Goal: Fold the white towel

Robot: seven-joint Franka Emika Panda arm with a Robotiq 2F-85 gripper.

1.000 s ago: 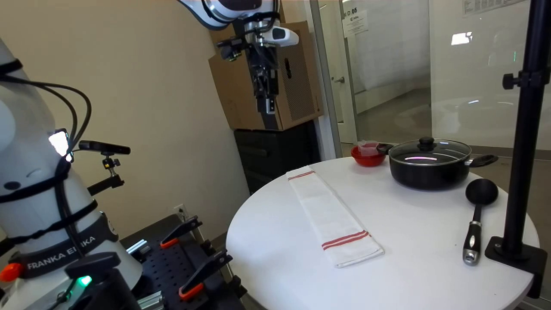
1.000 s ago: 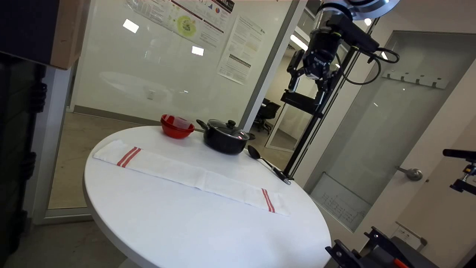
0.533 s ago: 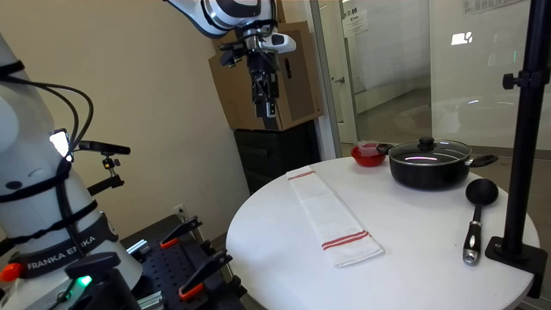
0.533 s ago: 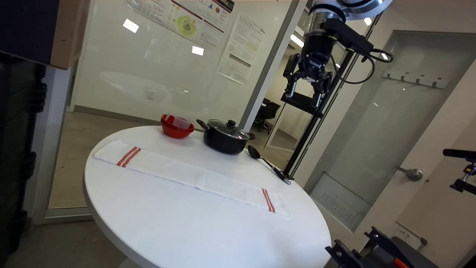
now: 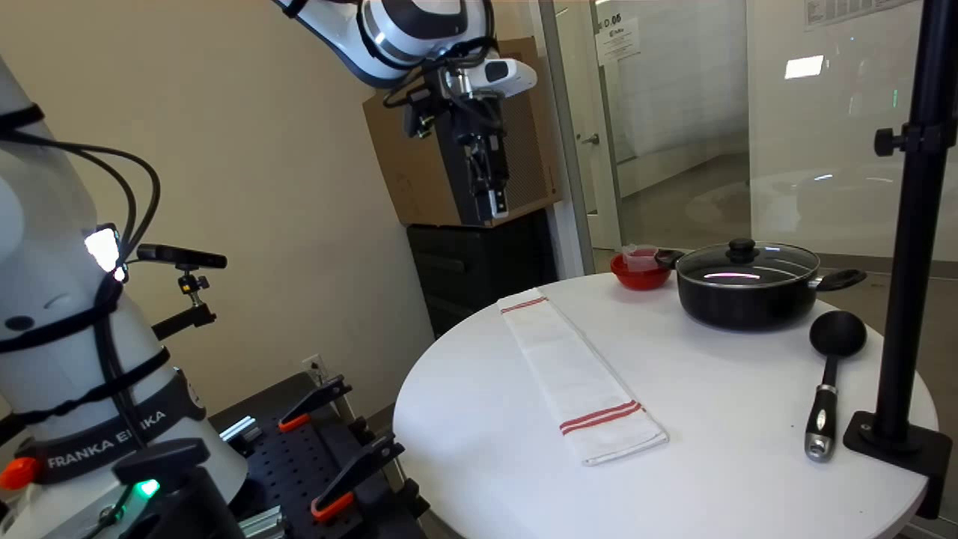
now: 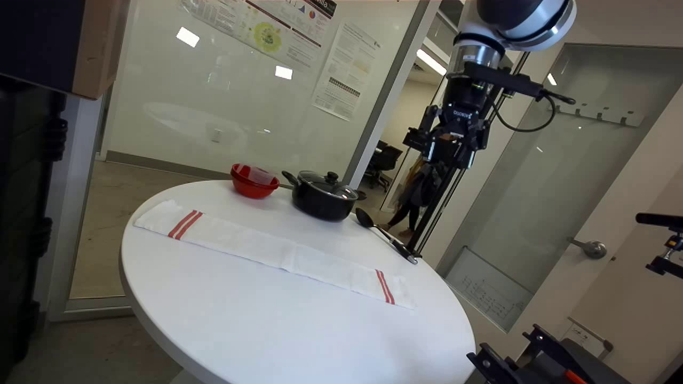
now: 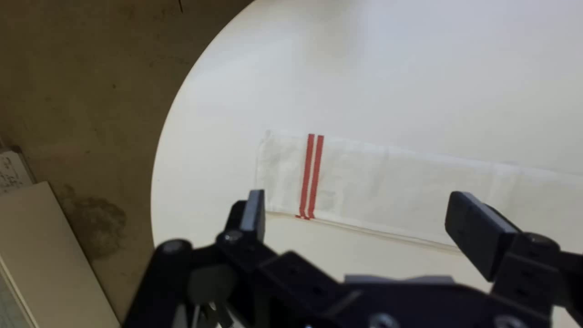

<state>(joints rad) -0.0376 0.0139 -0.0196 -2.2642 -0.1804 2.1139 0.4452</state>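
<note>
The white towel [image 5: 575, 370] lies flat on the round white counter [image 5: 711, 479], laid out as a long narrow strip with layers of cloth showing along one side. Pairs of red stripes [image 7: 312, 175] cross it near both ends. One end comes close to the counter's edge on the side of the black cabinet [image 5: 479, 262]; the other stops short of the curved edge.

Well above the counter hangs the pincer [image 7: 362, 223], pointing down, its two fingers [image 7: 253, 212] spread wide apart; in the wrist view the towel shows between and beyond them. The white arm [image 5: 419, 34] reaches in from above to carry it.

Past the towel, toward the counter's far edge, sits a red bowl [image 5: 641, 279] with a translucent piece [image 5: 640, 258] inside. Near it stands the black pan [image 5: 748, 299], upright, its glass lid [image 5: 775, 263] on, one handle pointing toward the bowl. A black ladle [image 5: 829, 374] lies near the pan, scoop toward it, the silver tip of its grip just beside the foot of a black post [image 5: 909, 224] fixed at the counter's edge.

Off the counter, a cardboard box [image 5: 419, 180] rests on the cabinet. In an exterior view, behind the post, I see what I take to be a person [image 6: 421, 186] in dark clothes, though the pincer and post hide a good part.
</note>
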